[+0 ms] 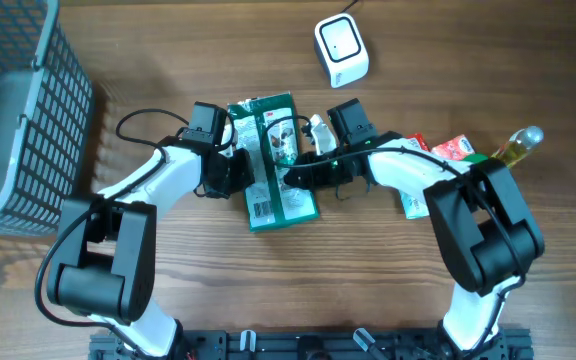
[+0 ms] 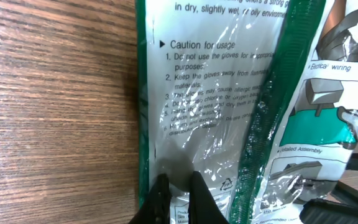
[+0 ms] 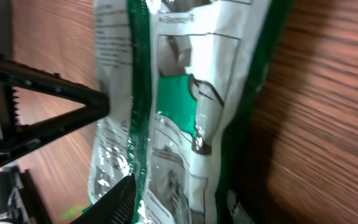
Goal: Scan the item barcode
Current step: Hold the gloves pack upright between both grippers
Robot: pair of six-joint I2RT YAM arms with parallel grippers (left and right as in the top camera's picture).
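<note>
The item is a green-and-white plastic pack lying mid-table, printed side up, with "Caution for usage" text legible in the left wrist view. My left gripper is shut, pinching the pack's film near its left edge; from above it sits at the pack's left side. My right gripper straddles the pack's right half with its jaws apart. One finger touches the green seam. A white square scanner stands at the back, apart from the pack.
A grey mesh basket fills the left edge. Behind my right arm lie a red-and-white packet and a bottle. Bare wooden tabletop surrounds the pack.
</note>
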